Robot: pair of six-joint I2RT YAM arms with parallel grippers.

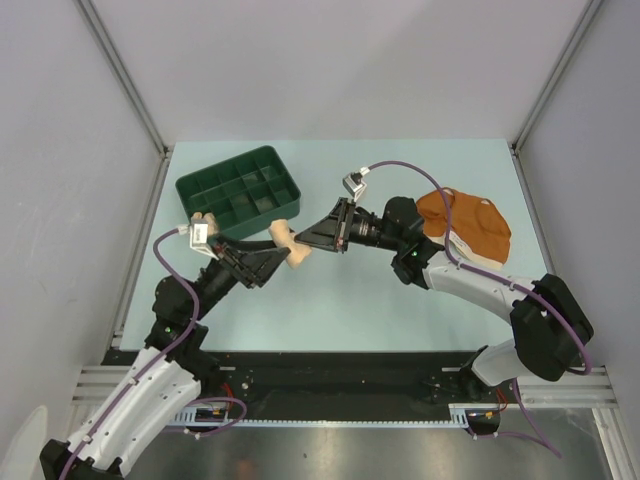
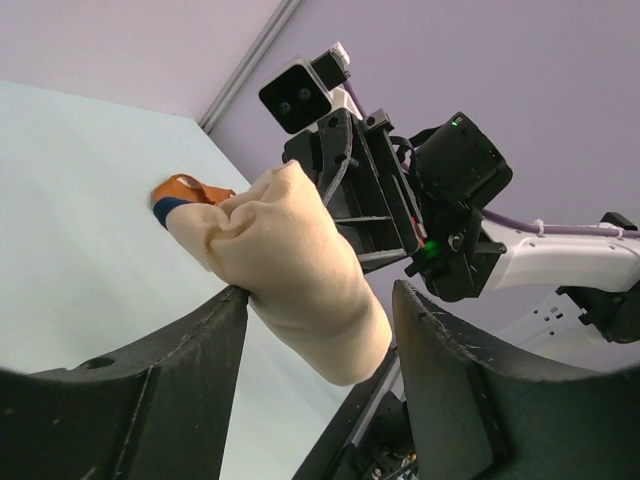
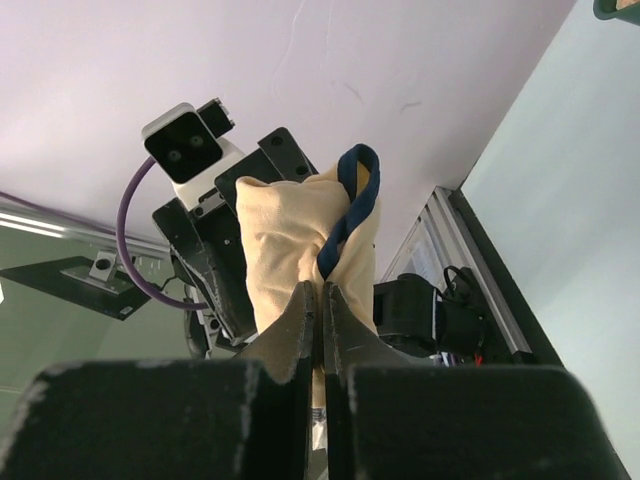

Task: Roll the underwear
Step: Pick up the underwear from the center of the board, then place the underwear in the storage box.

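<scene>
A cream underwear with dark trim, rolled into a short bundle (image 1: 286,245), hangs above the table between both arms. My right gripper (image 1: 306,238) is shut on the middle of it; in the right wrist view the jaws (image 3: 322,292) pinch the cloth (image 3: 285,235) just under the dark trim (image 3: 356,195). My left gripper (image 2: 322,292) is open around the roll (image 2: 300,255): one finger (image 2: 215,330) touches it, the other (image 2: 440,340) stands apart. A rust-orange underwear (image 1: 465,222) lies flat at the right. A pale peach bundle (image 1: 204,219) sits in the tray.
A dark green compartment tray (image 1: 238,192) stands at the back left, close behind the left gripper. The right arm (image 1: 470,280) stretches across the table from the right. Grey walls close in the sides and back.
</scene>
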